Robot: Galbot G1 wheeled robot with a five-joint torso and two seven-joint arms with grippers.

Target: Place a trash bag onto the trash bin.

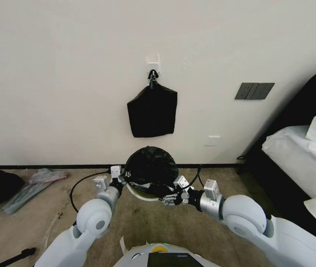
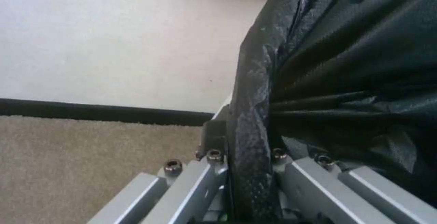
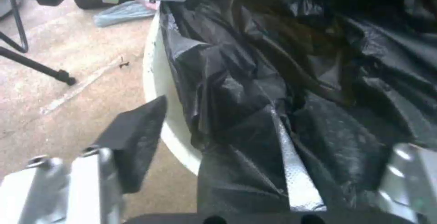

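Left gripper (image 2: 248, 183): jaws clamped on a fold of the trash bag (image 1: 151, 165) at the 9 o'clock side of the trash bin (image 1: 140, 194). Right gripper (image 3: 268, 179): jaws spread wide apart, straddling bag film at the bin's 4 o'clock edge; one black pad (image 3: 136, 138) sits outside the cream wall. The bag's black plastic fills the bin mouth. The bin stands on carpet (image 1: 35, 222) against the wall (image 1: 72, 74), at 12 o'clock from the robot.
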